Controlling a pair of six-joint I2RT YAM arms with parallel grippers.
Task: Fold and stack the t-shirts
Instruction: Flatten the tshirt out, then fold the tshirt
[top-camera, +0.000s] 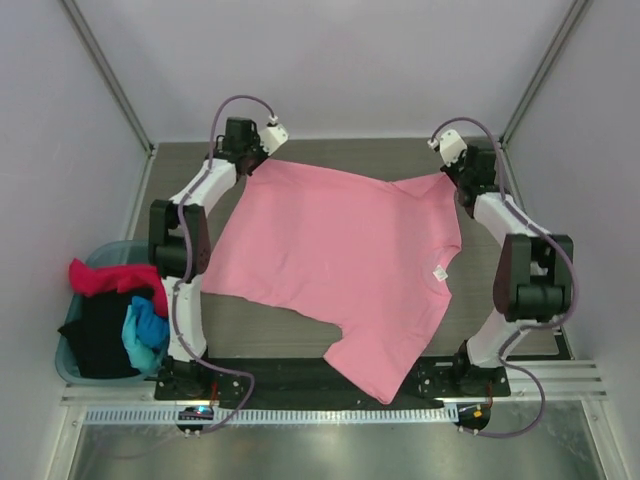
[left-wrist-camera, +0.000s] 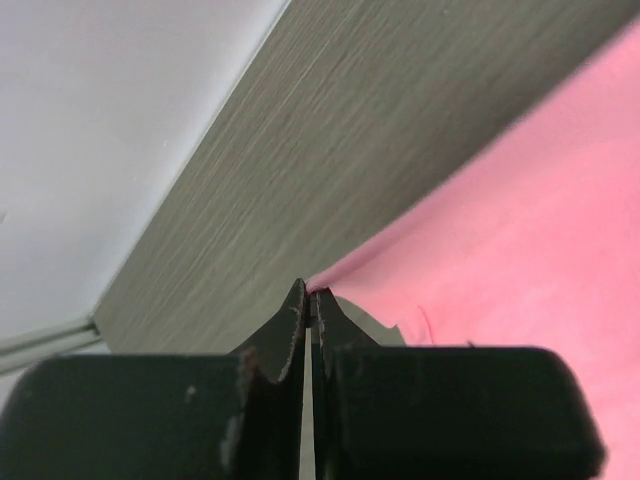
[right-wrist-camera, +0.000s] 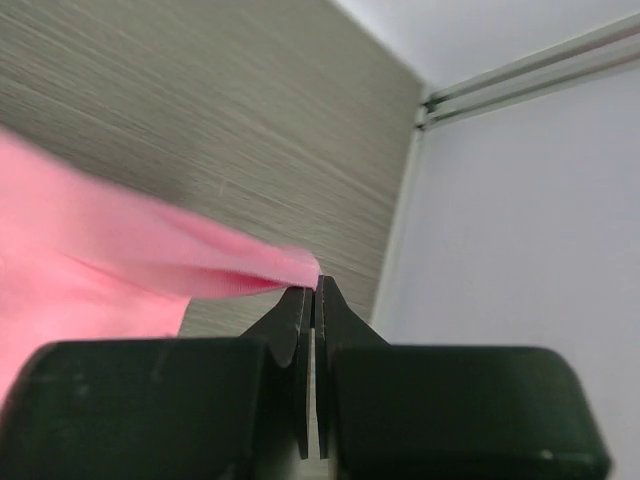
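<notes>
The large light pink t-shirt (top-camera: 340, 250) lies spread across the table, its small white label (top-camera: 439, 272) at the right and one part hanging over the near edge. My left gripper (top-camera: 262, 160) is shut on the shirt's far left corner; the left wrist view shows the cloth (left-wrist-camera: 540, 220) pinched at the gripper's tips (left-wrist-camera: 312, 292). My right gripper (top-camera: 447, 178) is shut on the far right corner; the right wrist view shows the cloth (right-wrist-camera: 90, 250) pinched at its tips (right-wrist-camera: 316, 283). The magenta (top-camera: 105, 277), black (top-camera: 100, 335) and bright blue (top-camera: 148, 328) t-shirts lie bunched in the basket.
A teal plastic basket (top-camera: 66, 365) stands on the table's left near corner. White walls close in the table at the back and both sides, close to both grippers. Bare grey table (top-camera: 350, 155) shows beyond the shirt's far edge.
</notes>
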